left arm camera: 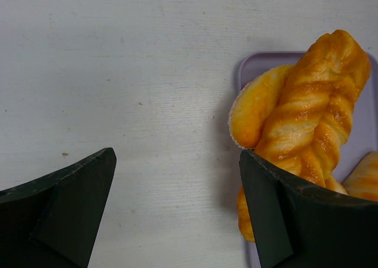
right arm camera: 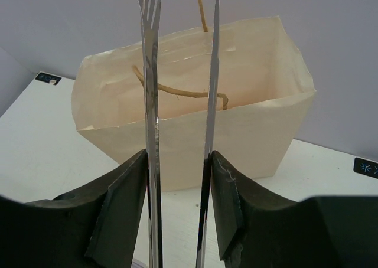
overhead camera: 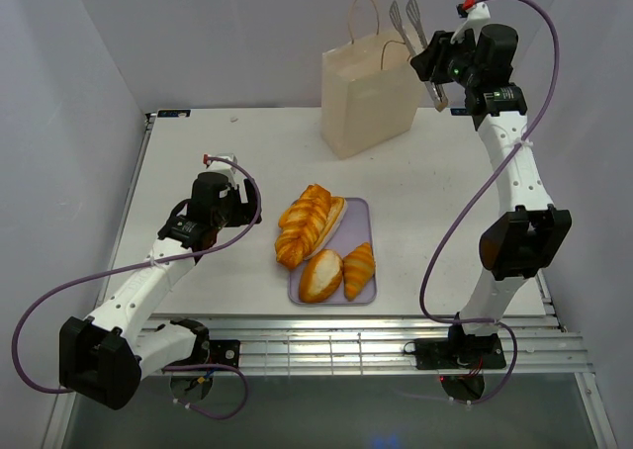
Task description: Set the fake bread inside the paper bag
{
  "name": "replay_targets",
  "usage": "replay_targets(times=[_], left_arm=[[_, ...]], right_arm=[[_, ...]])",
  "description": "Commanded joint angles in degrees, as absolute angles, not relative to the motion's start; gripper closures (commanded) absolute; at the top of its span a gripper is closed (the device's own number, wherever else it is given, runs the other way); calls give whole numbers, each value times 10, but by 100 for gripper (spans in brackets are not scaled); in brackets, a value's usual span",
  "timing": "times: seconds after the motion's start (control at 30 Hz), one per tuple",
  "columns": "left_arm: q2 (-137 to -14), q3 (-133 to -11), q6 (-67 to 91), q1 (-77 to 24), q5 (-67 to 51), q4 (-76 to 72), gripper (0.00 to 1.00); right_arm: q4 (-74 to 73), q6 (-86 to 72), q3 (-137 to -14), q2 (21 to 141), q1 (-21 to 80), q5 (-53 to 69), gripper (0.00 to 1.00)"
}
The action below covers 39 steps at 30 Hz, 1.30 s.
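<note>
Several pieces of fake bread lie on a lilac tray [overhead camera: 362, 215]: a braided loaf [overhead camera: 304, 224] over an oval roll, and nearer me another roll [overhead camera: 321, 275] and a croissant [overhead camera: 359, 269]. The paper bag [overhead camera: 371, 98] stands upright and open at the back. My right gripper [overhead camera: 435, 68] hangs beside the bag's rim, shut on metal tongs [overhead camera: 420, 44] whose arms stand apart with nothing between them. The right wrist view shows the tongs [right arm camera: 150, 73] pointing at the bag's mouth [right arm camera: 236, 138]. My left gripper [left arm camera: 177, 162] is open and empty above the table, its right finger next to the braided loaf [left arm camera: 313, 103].
The bag's cord handles [right arm camera: 177, 91] droop across and above its opening. White walls close in the table at the back and sides. A slatted metal rail [overhead camera: 356, 345] runs along the near edge by the arm bases.
</note>
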<state>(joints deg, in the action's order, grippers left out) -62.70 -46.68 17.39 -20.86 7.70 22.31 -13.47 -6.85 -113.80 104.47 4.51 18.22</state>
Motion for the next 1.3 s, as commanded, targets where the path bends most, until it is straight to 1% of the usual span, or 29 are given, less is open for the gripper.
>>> replay_targets(times=[0.0, 0.17, 0.43, 0.57, 0.6, 0.67, 0.83, 1.03, 1.2, 1.27], left_arm=[[-617, -485, 169, -212, 75, 222, 4], [-614, -485, 169, -212, 74, 222, 4], [-606, -483, 168, -212, 92, 222, 2], [-600, -483, 166, -212, 92, 221, 12], [-599, -483, 166, -212, 93, 222, 12], [-600, -483, 166, -212, 96, 222, 12], [-599, -486, 169, -212, 100, 225, 8], [-589, -487, 170, -212, 112, 228, 5], [-581, -485, 173, -212, 120, 229, 4], [-584, -486, 174, -212, 120, 229, 3]], right_arm=[[-115, -87, -1179, 1034, 44, 206, 49], [-130, -102, -1196, 1014, 43, 226, 49], [-134, -107, -1130, 938, 68, 244, 49], [-154, -89, -1094, 904, 89, 233, 49], [-152, -88, -1082, 884, 91, 232, 49], [-149, -85, -1037, 861, 100, 232, 49], [-141, -75, -924, 777, 134, 224, 49], [-130, -63, -738, 655, 216, 174, 49], [-115, -108, -597, 563, 264, 155, 50], [-117, -125, -563, 542, 280, 141, 50]])
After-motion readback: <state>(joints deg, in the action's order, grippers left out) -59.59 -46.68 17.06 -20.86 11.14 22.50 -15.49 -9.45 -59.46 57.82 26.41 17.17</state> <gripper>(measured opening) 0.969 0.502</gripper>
